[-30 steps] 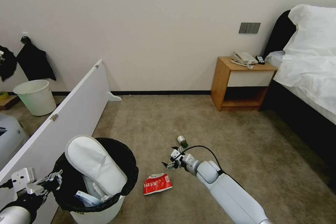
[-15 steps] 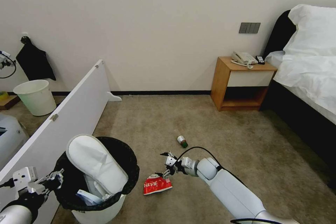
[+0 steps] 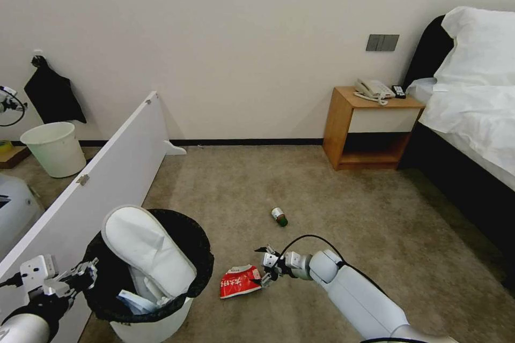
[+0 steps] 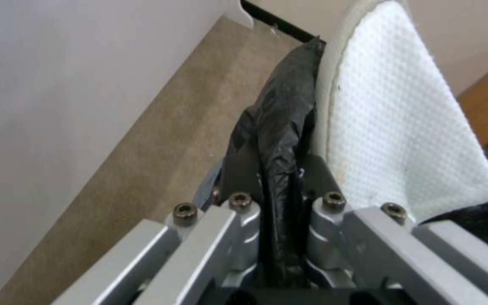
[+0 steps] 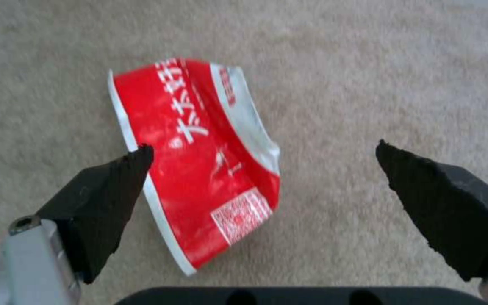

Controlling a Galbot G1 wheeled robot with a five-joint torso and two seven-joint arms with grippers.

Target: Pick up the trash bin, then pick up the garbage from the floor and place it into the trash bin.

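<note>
The trash bin (image 3: 161,324) is white with a black bag over its rim and stands at the lower left. A white slipper (image 3: 145,249) sticks out of it. My left gripper (image 3: 80,276) is shut on the bin's bagged rim, and the left wrist view shows the black bag (image 4: 281,140) pinched in the left gripper (image 4: 278,203) beside the slipper (image 4: 402,127). A flattened red-white packet (image 3: 240,281) lies on the carpet right of the bin. My right gripper (image 3: 266,266) is open at the packet's right edge. In the right wrist view the packet (image 5: 204,169) lies between the spread fingers (image 5: 108,190) of the right gripper (image 5: 264,154). A small green-capped bottle (image 3: 278,216) lies farther back.
A white board (image 3: 107,171) leans along the left, close behind the bin. A pale unlined bucket (image 3: 54,147) stands by the far wall. A wooden nightstand (image 3: 370,128) and a bed (image 3: 472,107) are at the right. Open carpet lies between them.
My right gripper has come down and back from near the bottle to the packet's right edge, staying open. The left gripper and the bin have not moved.
</note>
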